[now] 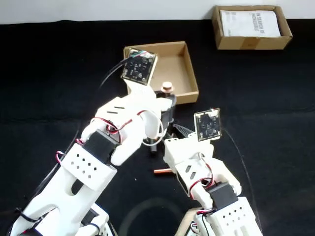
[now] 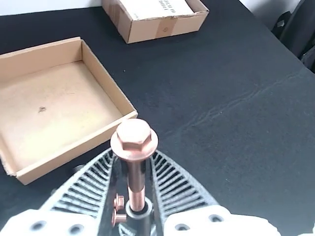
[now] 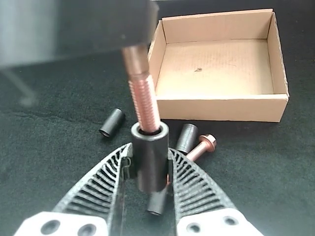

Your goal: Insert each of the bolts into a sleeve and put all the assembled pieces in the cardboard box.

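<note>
two claws meet just short of the open cardboard box (image 3: 221, 109). the right gripper (image 3: 150, 147) is clenched on an upright black cylindrical sleeve (image 3: 150, 164). the left gripper (image 2: 133, 158) grasps a copper-coloured hex-flange bolt (image 2: 133, 142) by its shank, head up. the bolt's threaded tip sits in the sleeve's mouth (the threads above it are exposed). on the black tablecloth (image 1: 275, 123) near them lie a loose black sleeve (image 3: 111, 123), a second sleeve (image 3: 187, 137) touching a loose copper bolt (image 3: 203, 145), and a third sleeve (image 3: 157, 202) partly hidden by the held one. farther off, a smaller cardboard box (image 1: 251, 43) holds a white printed sheet (image 1: 250, 22), its print too small to read.
</note>
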Controlling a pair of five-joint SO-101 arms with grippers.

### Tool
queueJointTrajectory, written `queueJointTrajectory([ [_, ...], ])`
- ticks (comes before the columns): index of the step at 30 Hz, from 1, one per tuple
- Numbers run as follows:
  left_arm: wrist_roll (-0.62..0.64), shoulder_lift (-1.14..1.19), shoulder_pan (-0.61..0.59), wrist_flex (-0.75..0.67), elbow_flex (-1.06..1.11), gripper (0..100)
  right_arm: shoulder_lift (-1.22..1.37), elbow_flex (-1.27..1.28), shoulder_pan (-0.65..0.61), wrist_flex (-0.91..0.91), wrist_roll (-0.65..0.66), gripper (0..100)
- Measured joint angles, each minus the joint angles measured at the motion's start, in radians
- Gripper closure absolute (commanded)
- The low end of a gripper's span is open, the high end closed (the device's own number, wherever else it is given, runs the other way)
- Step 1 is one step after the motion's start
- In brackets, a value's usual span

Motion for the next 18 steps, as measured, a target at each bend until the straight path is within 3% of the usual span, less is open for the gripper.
queueJointTrajectory([
  [18,0.002,0.0,0.012,-0.002,0.114,99,0.0,0.0,0.0,0.0,0.012,99.1],
])
